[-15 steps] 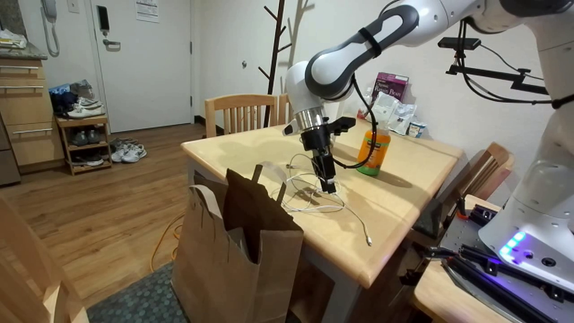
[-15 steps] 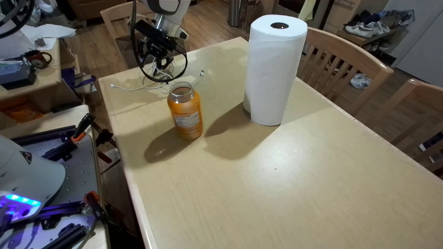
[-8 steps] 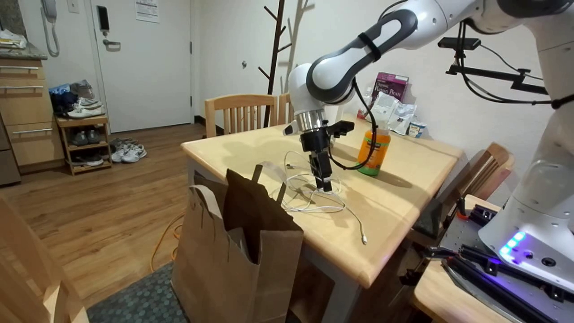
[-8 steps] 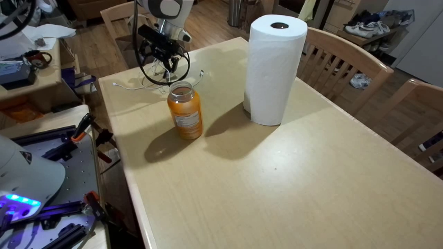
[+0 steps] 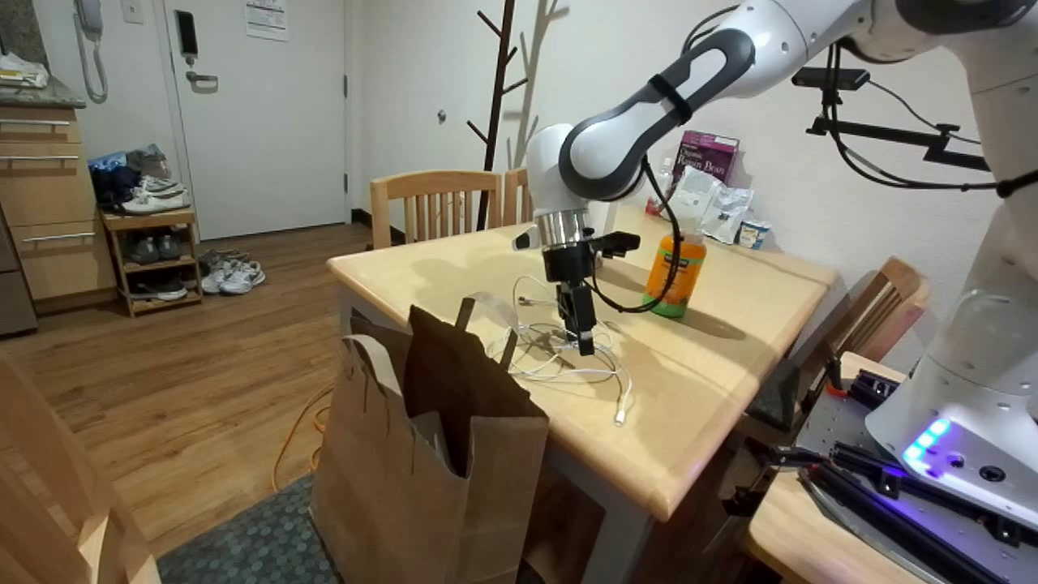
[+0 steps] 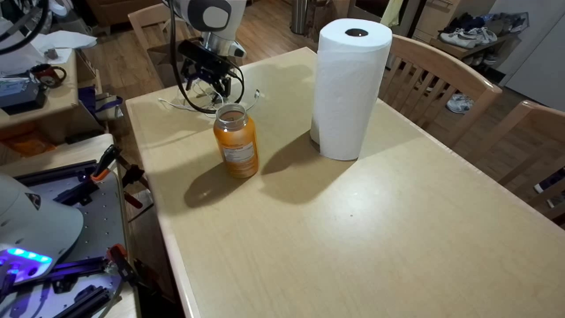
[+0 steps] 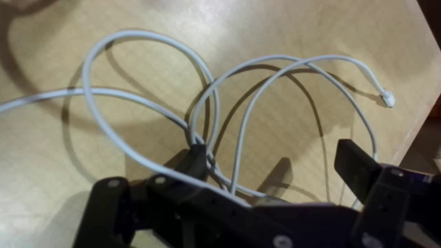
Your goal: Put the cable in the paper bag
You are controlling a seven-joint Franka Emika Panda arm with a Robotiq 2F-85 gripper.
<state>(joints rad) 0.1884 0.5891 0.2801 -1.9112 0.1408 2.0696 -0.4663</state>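
While the table [image 5: 697, 365] carries the work, the paper bag [image 5: 430, 478] stands beside it, mouth up, and the gripper [image 7: 272, 147] hangs low, jaws wide apart, gripping nothing. Last item: white cable [image 7: 213, 83], loosely looped on the table under the gripper (one strand crosses before it, wrist view). Step, as judged: lining up the grasp; next calls for closing on several strands.

"Organic Raisin Bran" on purple box [image 5: 708, 156], bottle label [image 6: 239, 153] blurred, door notice [image 5: 267, 19] too small to read

White cable [image 7: 213, 84] in loose, partly raised loops on tabletop [image 5: 705, 373]; brown paper bag [image 5: 405, 478] upright, open-topped, beside it.
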